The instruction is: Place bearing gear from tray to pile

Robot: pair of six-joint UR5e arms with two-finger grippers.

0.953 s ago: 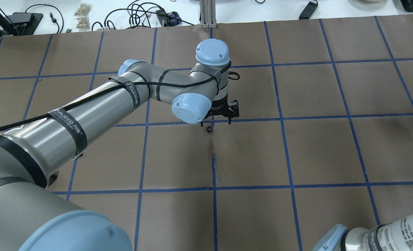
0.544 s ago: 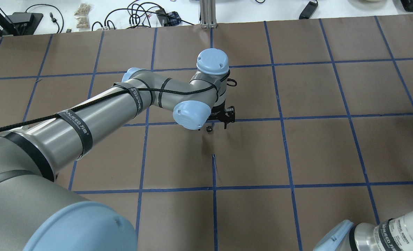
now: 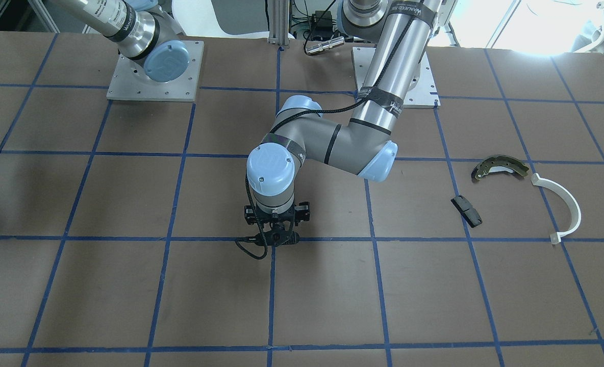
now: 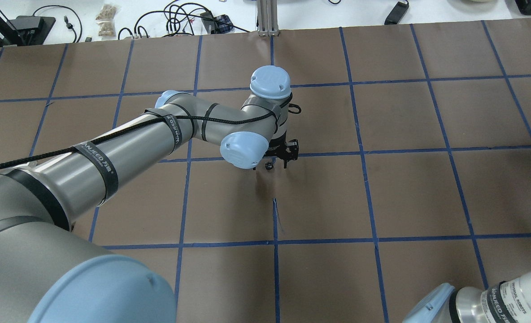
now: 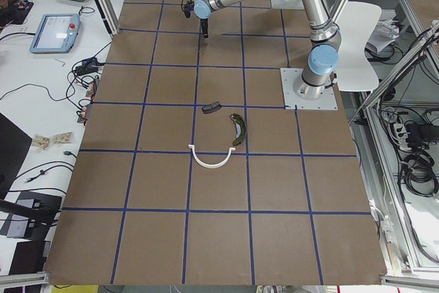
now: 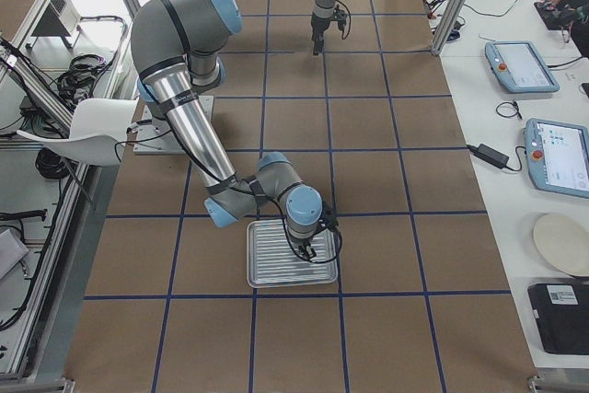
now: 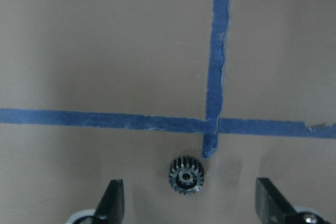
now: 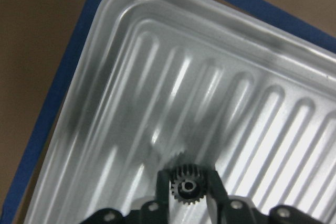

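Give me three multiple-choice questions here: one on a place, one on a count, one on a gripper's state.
1. Where does the loose gear lie? A) on a tablet B) on a chair C) beside a blue tape crossing
2. How many parts form the pile? A) two B) three C) five
3. What is the right gripper doing? A) gripping a second gear over the tray B) hanging open C) holding a cable
Answers: 1C, it sits just below the crossing, under the open left gripper. 2B, brake shoe, white arc, black block. 3A, it clasps the gear above the ribbed tray.
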